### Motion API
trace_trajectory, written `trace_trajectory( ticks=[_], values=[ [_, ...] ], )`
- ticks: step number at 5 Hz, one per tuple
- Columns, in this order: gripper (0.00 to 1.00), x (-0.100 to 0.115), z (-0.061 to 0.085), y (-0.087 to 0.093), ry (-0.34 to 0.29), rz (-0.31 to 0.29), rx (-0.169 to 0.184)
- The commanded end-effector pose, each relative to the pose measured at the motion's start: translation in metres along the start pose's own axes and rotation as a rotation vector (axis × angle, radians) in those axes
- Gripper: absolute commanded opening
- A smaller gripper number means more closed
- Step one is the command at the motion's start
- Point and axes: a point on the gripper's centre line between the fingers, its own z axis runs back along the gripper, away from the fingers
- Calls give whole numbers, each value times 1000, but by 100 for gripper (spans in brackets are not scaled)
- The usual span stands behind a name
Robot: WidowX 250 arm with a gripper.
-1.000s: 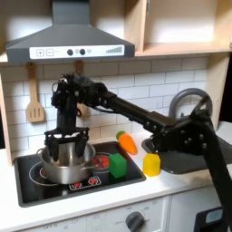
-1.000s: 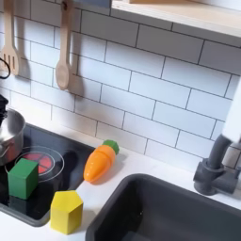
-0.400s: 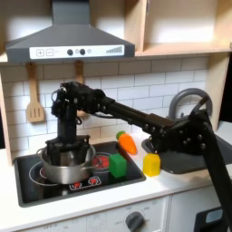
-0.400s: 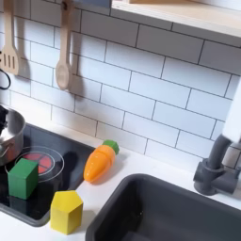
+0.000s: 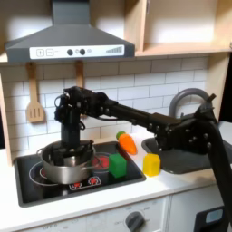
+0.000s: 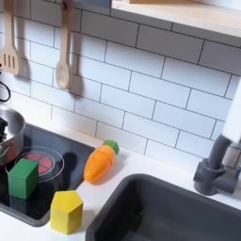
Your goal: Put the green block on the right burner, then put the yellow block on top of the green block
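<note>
- The gripper (image 5: 66, 156) is being held low over the steel pot (image 5: 62, 169) on the first exterior view's left burner; its fingers are parted.
- The green block (image 5: 118, 165) is being left on the stovetop (image 5: 91, 186) at the right burner's edge, and appears in the second exterior view (image 6: 24, 177) beside the red ring.
- The yellow block (image 5: 151, 164) is sitting on the counter, just beside the stove and near the carrot (image 5: 128, 142).
- Neither block is being held, so the task is judged barely begun.
- The pot rim risks being caught if the arm is swung sideways before being raised.
- The green cube could be nudged off the burner by a low approach, and a later stack would be toppled by an off-centre release.
</note>
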Motion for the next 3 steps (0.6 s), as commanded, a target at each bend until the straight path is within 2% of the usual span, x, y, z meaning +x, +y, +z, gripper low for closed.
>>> trace_trajectory(
  ticks=[1,2,3],
  values=[
    [100,0,-3,-24,3,-49,-8],
    [100,4,-6,-33,6,-65,-9],
    [100,8,-4,-34,-5,-54,0]
  ],
)
